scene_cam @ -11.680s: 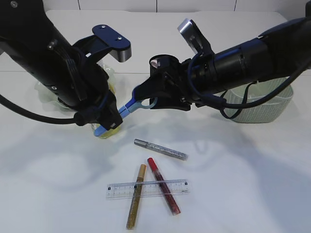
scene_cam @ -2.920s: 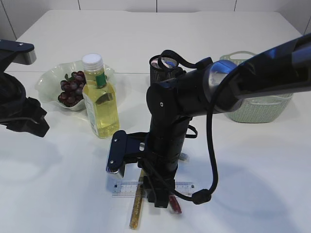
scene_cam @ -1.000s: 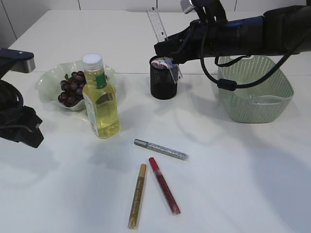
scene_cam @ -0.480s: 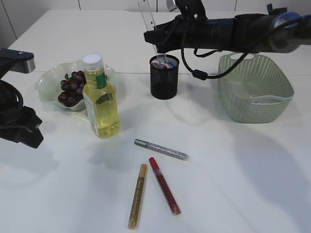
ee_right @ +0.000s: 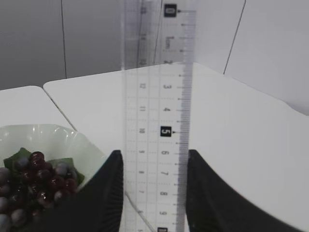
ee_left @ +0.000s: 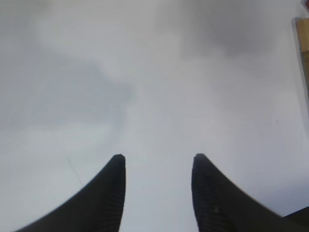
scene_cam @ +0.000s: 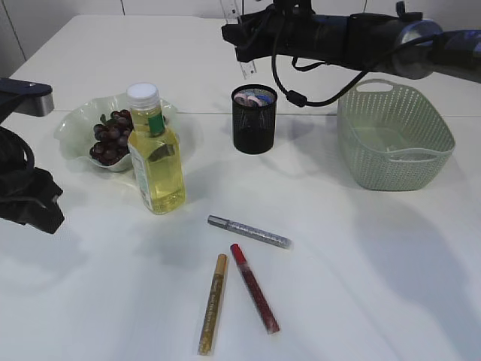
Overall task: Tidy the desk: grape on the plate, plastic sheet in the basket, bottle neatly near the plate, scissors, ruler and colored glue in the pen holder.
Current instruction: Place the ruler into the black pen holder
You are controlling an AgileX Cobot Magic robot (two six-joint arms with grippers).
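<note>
My right gripper (scene_cam: 242,34) is shut on the clear ruler (ee_right: 157,116) and holds it upright above the black mesh pen holder (scene_cam: 253,120); the ruler (scene_cam: 242,45) hangs just over the holder's back rim. The grapes (scene_cam: 110,138) lie on the pale green plate (scene_cam: 75,120). The yellow-liquid bottle (scene_cam: 155,154) stands in front of the plate. A silver (scene_cam: 249,232), a red (scene_cam: 254,287) and a gold (scene_cam: 212,303) glue pen lie on the table. My left gripper (ee_left: 157,159) is open and empty above bare table at the left edge.
A green basket (scene_cam: 394,135) stands at the right. The pen holder has something pale and blue inside. The plate and grapes also show in the right wrist view (ee_right: 34,169).
My right gripper picked the ruler up from the table front, carried it to the back and now holds it higher over the pen holder. The left arm stays at the left.
</note>
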